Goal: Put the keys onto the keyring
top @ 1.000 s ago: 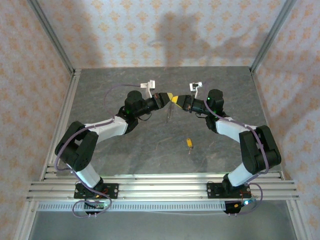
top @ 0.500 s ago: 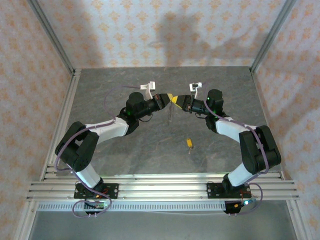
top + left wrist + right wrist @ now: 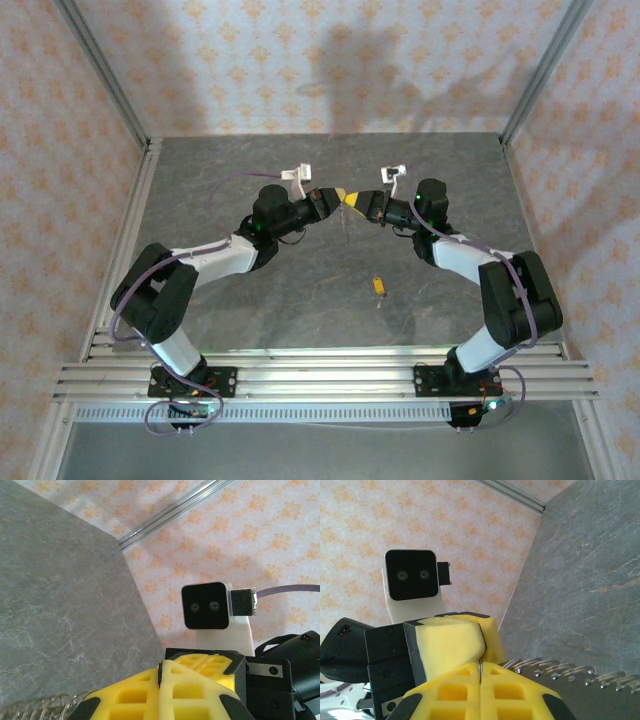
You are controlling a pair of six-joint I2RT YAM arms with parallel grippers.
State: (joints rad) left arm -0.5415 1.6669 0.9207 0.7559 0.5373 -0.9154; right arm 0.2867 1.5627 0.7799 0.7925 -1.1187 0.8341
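Observation:
My left gripper [image 3: 336, 193] and right gripper [image 3: 351, 199] meet tip to tip above the middle back of the table. Both are shut. The keyring [image 3: 343, 222] hangs below them as a faint thin loop. In the right wrist view its wire sits pinched in the seam of my right gripper [image 3: 480, 666], and its row of tooth-like pieces [image 3: 560, 671] trails off to the right. The left fingers [image 3: 451, 644] press against that tip. In the left wrist view my left gripper [image 3: 161, 669] is shut, with coiled wire [image 3: 45, 707] beside it. One orange-headed key [image 3: 379, 286] lies on the table.
The grey stone-patterned tabletop [image 3: 250, 300] is ringed by patterned walls and metal corner posts [image 3: 105, 85]. An aluminium rail [image 3: 320, 375] runs along the near edge by the arm bases. The right wrist camera block [image 3: 206, 606] faces the left wrist view at close range.
The joined gripper tips have stayed in place, still touching. The key on the table has not moved.

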